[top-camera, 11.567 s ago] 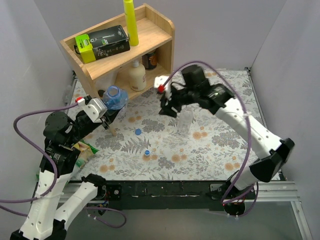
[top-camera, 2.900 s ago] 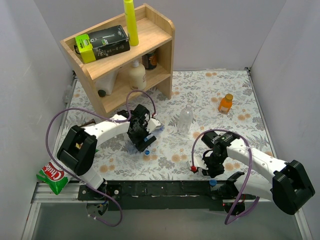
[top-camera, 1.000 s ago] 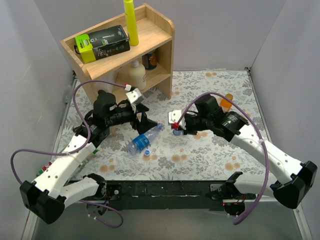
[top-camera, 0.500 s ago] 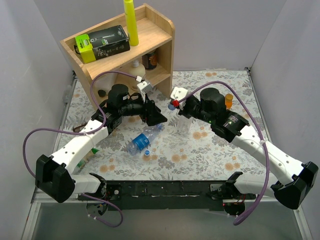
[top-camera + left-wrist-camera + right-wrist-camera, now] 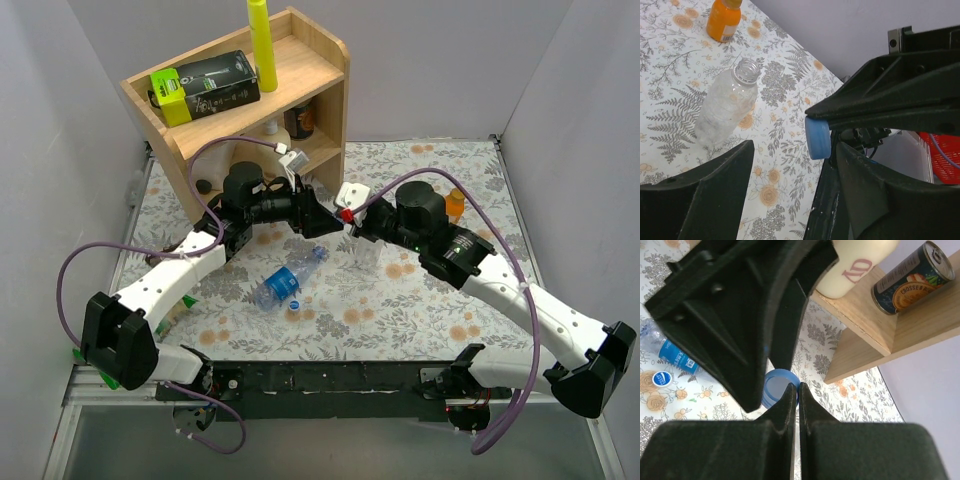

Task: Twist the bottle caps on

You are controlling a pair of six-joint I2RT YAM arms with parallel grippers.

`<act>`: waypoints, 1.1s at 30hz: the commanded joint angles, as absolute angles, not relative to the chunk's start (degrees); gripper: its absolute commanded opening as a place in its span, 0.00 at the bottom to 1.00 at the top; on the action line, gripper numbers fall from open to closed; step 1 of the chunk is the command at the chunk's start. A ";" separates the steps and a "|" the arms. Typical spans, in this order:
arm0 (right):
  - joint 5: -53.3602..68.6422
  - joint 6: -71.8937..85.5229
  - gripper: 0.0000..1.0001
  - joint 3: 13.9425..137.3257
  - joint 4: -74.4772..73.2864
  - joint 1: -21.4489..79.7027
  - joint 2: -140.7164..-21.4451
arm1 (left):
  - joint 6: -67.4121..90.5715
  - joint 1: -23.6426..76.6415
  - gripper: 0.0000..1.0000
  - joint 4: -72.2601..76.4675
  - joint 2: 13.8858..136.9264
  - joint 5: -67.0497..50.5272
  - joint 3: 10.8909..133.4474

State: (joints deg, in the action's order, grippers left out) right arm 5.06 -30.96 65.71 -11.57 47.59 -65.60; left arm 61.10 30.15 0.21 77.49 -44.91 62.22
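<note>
My right gripper [image 5: 344, 214] is shut on the rim of a blue bottle cap [image 5: 779, 389], held in the air in front of the shelf. My left gripper [image 5: 794, 150] faces it with its jaws open on either side of that blue cap [image 5: 817, 138], which sits close to the right-hand finger [image 5: 875, 190]; no contact shows. The clear unlabelled bottle [image 5: 368, 246] stands uncapped just below. The blue-labelled bottle [image 5: 285, 281] lies on its side, with a white and blue cap [image 5: 296, 305] beside it. The orange bottle [image 5: 724, 20] stands further right.
A wooden shelf [image 5: 250, 110] stands at the back left with a yellow tube [image 5: 262, 40] and a dark box on top, and a cream lotion bottle [image 5: 855, 265] and a can [image 5: 912, 280] lower down. A flowered mat [image 5: 440, 300] covers the table.
My left gripper has swung right and up to the cap in my right gripper, and its jaws have narrowed. My right gripper has carried the cap from above the mat up towards the shelf.
</note>
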 commanded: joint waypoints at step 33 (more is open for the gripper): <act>-9.64 -39.37 0.71 71.63 -26.89 48.79 -54.06 | 35.55 31.28 0.05 -6.50 72.62 -45.80 60.30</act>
State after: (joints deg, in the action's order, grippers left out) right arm -1.69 -37.15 69.47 -22.02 49.52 -60.84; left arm 51.05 29.87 -1.26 77.91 -48.21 62.17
